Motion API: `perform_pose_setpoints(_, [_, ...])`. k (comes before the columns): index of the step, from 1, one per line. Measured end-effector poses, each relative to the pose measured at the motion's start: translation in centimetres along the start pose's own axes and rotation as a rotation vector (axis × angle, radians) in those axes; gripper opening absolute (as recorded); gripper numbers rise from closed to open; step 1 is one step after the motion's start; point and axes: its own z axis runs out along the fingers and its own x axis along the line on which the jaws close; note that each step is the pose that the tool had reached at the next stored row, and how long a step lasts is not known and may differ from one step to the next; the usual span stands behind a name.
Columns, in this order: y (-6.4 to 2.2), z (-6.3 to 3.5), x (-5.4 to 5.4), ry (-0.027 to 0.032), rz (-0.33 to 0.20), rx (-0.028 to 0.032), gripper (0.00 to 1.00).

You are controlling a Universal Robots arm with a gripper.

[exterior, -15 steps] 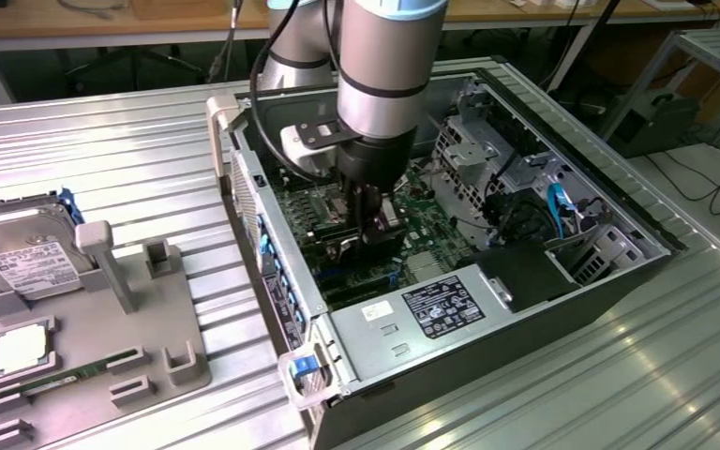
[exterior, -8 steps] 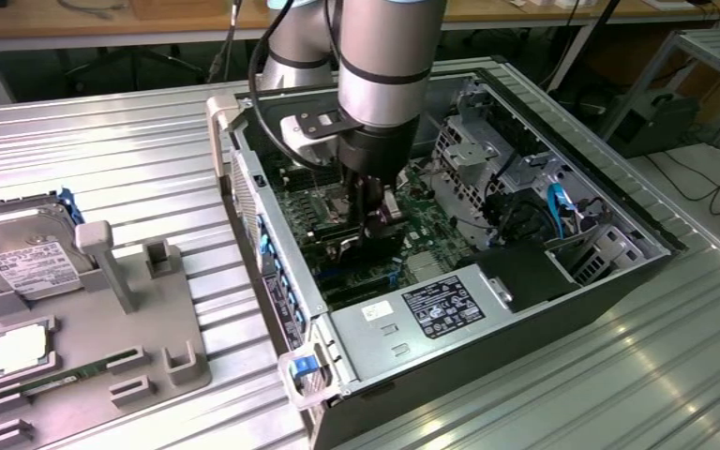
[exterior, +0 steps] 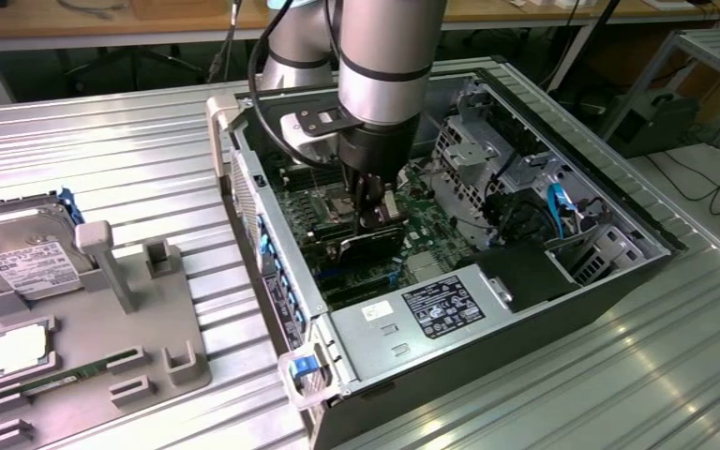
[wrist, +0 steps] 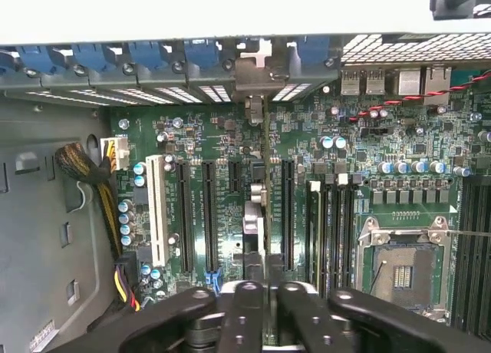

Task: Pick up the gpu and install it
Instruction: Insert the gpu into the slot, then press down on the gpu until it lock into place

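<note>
GPU (wrist: pixel 263 176) is standing edge-on inside the computer case (exterior: pixel 610 202), over a motherboard (wrist: pixel 368 150) slot, with the gripper (wrist: pixel 265 288) jaws pinching its top edge. Installation is underway; seating it seemingly calls for straight, even downward pressure.

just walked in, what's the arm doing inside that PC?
The gripper is shut on a thin dark expansion card with a silvery end bracket, the gpu, holding it edge-on over the green motherboard inside the open metal computer case. The card stands among the long black slots.
</note>
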Motion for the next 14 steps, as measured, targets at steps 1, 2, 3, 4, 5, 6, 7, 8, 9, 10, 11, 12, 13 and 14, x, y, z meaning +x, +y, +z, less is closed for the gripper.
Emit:
perform_pose_setpoints(1, [0.0,0.0,0.0,0.0001,0.0,0.0,0.15])
perform_pose_setpoints(2, [0.0,0.0,0.0,0.0,0.0,0.0,0.11])
perform_pose_setpoints(3, [0.0,0.0,0.0,0.0,0.0,0.0,0.11])
perform_pose_setpoints(4, [0.0,0.0,0.0,0.0,0.0,0.0,0.11])
perform_pose_setpoints(5, [0.0,0.0,0.0,0.0,0.0,0.0,0.11])
perform_pose_setpoints(6, [0.0,0.0,0.0,0.0001,0.0,0.0,0.11])
perform_pose_setpoints(7, [0.0,0.0,0.0,0.0,0.0,0.0,0.11])
perform_pose_setpoints(8, [0.0,0.0,0.0,0.0,0.0,0.0,0.11])
perform_pose_setpoints(9, [0.0,0.0,0.0,0.0,0.0,0.0,0.11])
perform_pose_setpoints(10, [0.0,0.0,0.0,0.0,0.0,0.0,0.11])
perform_pose_setpoints(11, [0.0,0.0,0.0,0.0,0.0,0.0,0.11])
perform_pose_setpoints(12, [0.0,0.0,0.0,0.0,0.0,0.0,0.11])
perform_pose_setpoints(13, [0.0,0.0,0.0,0.0,0.0,0.0,0.11])
perform_pose_setpoints(14, [0.0,0.0,0.0,0.0,0.0,0.0,0.11])
